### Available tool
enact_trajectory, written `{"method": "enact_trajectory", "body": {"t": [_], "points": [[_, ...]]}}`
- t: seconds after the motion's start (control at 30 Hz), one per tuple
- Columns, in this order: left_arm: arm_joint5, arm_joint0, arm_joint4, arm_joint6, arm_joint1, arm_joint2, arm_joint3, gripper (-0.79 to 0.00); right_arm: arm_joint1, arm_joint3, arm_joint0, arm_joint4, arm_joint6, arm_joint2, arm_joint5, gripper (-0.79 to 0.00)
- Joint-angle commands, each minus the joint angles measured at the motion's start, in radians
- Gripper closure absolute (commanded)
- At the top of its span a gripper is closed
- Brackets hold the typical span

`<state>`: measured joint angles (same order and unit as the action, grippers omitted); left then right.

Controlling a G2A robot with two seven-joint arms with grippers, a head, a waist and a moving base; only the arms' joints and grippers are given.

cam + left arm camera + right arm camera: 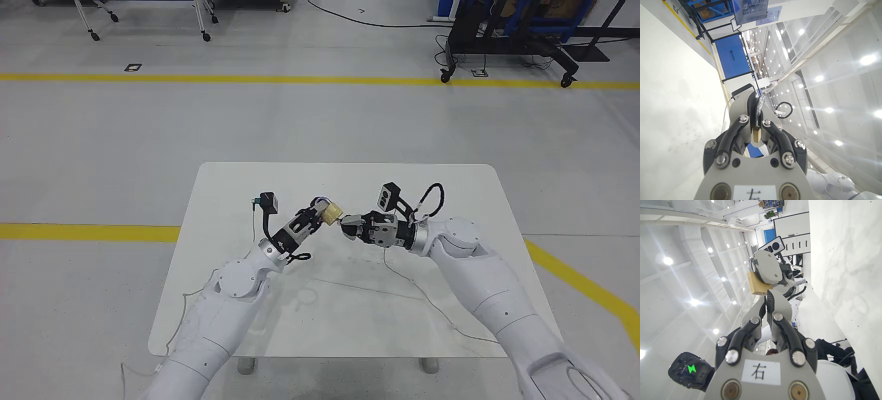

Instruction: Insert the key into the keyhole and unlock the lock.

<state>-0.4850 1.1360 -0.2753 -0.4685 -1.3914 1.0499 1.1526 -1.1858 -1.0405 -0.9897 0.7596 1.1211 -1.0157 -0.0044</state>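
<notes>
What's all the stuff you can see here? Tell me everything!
brass padlock with a silver shackle: one, gold and silver, held in the air above the middle of the table by the left jaws.
small metal key: one, silver, mostly hidden in the right jaws, its tip at the padlock's underside; whether it is inside I cannot tell.
white rectangular table: one, white, under both arms.
yellow floor stripes: two, one beyond the table, one running under it.
black wheeled rack: one, black, far floor.
pale wheeled rack: one, grey-white, far floor.
left jaws: one pair, grey and black, shut on the padlock.
right jaws: one pair, grey and black, shut on the key.
</notes>
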Motion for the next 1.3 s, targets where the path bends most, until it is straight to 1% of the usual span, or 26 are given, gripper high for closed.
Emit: {"method": "enact_trajectory", "body": {"t": [0.0,0.1,0.23,0.4,0.57,0.67,0.7,0.73,0.77,0.8,0.83,0.93,1.0,1.03,1.07,1.1,1.13,1.17,1.2,1.27], "points": [[-0.002,0.0,0.003,-0.003,0.0,0.0,0.0,0.0,-0.002,0.005,0.0,0.019,0.015,-0.002,0.01,0.0],[-0.008,0.0,0.008,-0.004,-0.001,0.0,0.001,0.0,-0.005,0.026,0.004,0.075,0.077,-0.007,0.041,0.0],[-0.034,0.006,0.021,0.005,-0.001,0.002,0.006,0.0,-0.01,0.084,0.03,0.132,0.174,-0.004,0.114,0.0],[-0.047,0.011,0.027,0.001,-0.001,0.003,0.01,0.0,-0.017,0.14,0.06,0.145,0.191,-0.001,0.138,0.0],[-0.05,0.012,0.016,-0.008,0.0,0.009,0.011,0.0,-0.02,0.161,0.073,0.126,0.191,0.003,0.126,0.0],[-0.049,0.012,0.015,-0.012,0.0,0.01,0.01,0.0,-0.02,0.159,0.078,0.087,0.174,0.007,0.101,0.0],[-0.047,0.012,0.014,-0.012,0.0,0.01,0.01,0.0,-0.019,0.159,0.078,0.077,0.154,0.005,0.087,-0.123],[-0.044,0.012,0.012,-0.011,0.0,0.011,0.009,0.0,-0.02,0.154,0.076,0.066,0.133,0.004,0.072,-0.222],[-0.042,0.012,0.01,-0.01,-0.001,0.012,0.009,0.0,-0.02,0.146,0.072,0.055,0.123,0.007,0.067,-0.249],[-0.039,0.012,0.005,-0.01,-0.001,0.012,0.009,0.0,-0.02,0.14,0.071,0.044,0.116,0.009,0.061,-0.314],[-0.036,0.012,0.002,-0.009,-0.001,0.013,0.008,0.0,-0.02,0.137,0.069,0.036,0.105,0.009,0.053,-0.354],[-0.019,0.011,-0.011,-0.003,-0.002,0.017,0.005,0.0,-0.019,0.13,0.061,0.022,0.092,0.004,0.034,-0.388],[0.008,0.007,-0.016,0.004,-0.003,0.019,-0.001,0.0,-0.014,0.132,0.056,0.005,0.072,-0.01,0.004,-0.486],[0.024,0.004,-0.019,0.005,-0.003,0.019,-0.003,0.0,-0.011,0.132,0.051,0.0,0.061,-0.022,-0.012,-0.517],[0.045,0.0,-0.019,0.007,-0.004,0.018,-0.007,0.0,-0.006,0.131,0.044,-0.006,0.053,-0.036,-0.028,-0.526],[0.071,-0.005,-0.017,0.005,-0.004,0.015,-0.012,0.0,-0.001,0.128,0.037,-0.01,0.048,-0.052,-0.043,-0.563],[0.103,-0.011,-0.015,0.004,-0.005,0.012,-0.021,0.0,0.006,0.126,0.03,-0.016,0.041,-0.074,-0.061,-0.643],[0.143,-0.02,-0.012,0.005,-0.006,0.007,-0.027,0.0,0.015,0.123,0.019,-0.026,0.038,-0.097,-0.077,-0.69],[0.184,-0.03,-0.009,-0.009,-0.008,-0.002,-0.035,0.0,0.024,0.119,0.007,-0.031,0.031,-0.126,-0.09,-0.785],[0.267,-0.057,0.017,-0.031,-0.01,-0.021,-0.054,0.0,0.043,0.098,-0.021,-0.045,0.014,-0.183,-0.108,-0.785]]}}
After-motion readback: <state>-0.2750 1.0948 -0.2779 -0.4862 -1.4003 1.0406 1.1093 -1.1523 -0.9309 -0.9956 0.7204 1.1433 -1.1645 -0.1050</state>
